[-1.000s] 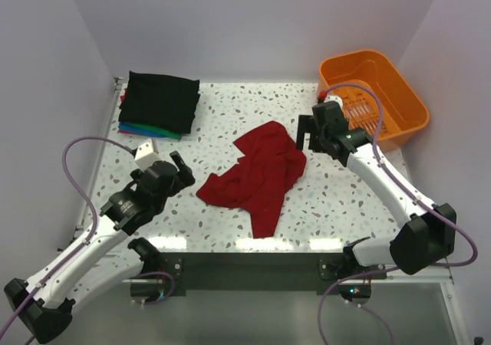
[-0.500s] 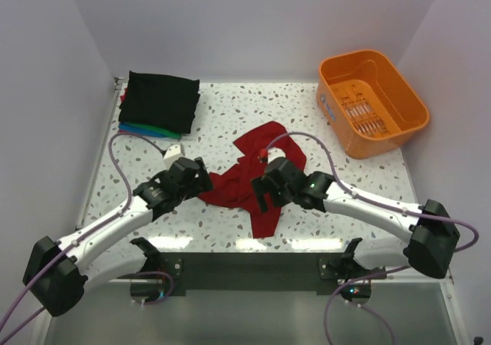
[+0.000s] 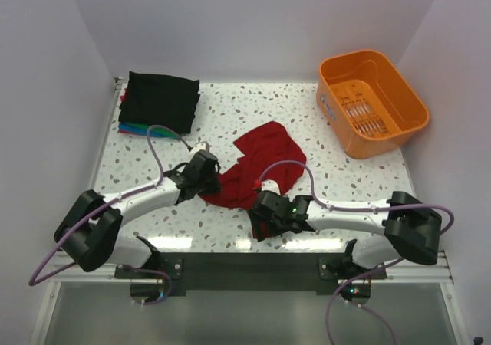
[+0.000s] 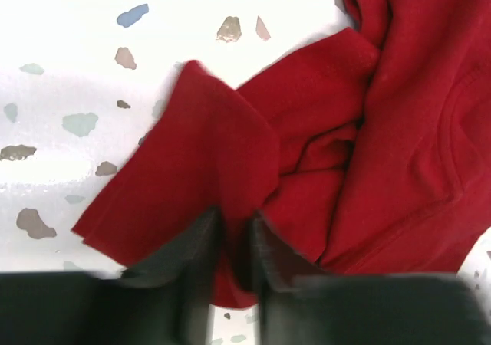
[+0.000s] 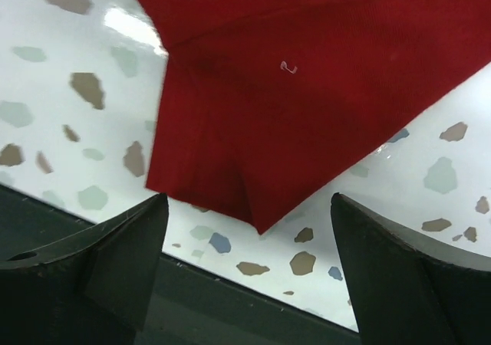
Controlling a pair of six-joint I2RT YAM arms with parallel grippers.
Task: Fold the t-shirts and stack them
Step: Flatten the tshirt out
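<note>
Left gripper point(image 4: 235, 221): jaws narrow, pinching a fold of the dark red t-shirt point(image 4: 368, 130), which spreads ahead and to its right. Right gripper point(image 5: 247, 207): jaws wide, a shirt corner between them, not gripped. We judge this the grasp-to-spread step; next, right closes on that corner.

We see the red shirt point(image 3: 261, 165) crumpled near the middle of the table. Our left gripper point(image 3: 209, 185) meets its left edge, our right gripper point(image 3: 261, 224) its near tip, perhaps touching. Folded shirts point(image 3: 159, 102) sit in the far-left corner, a basket point(image 3: 399, 123) far-right.
</note>
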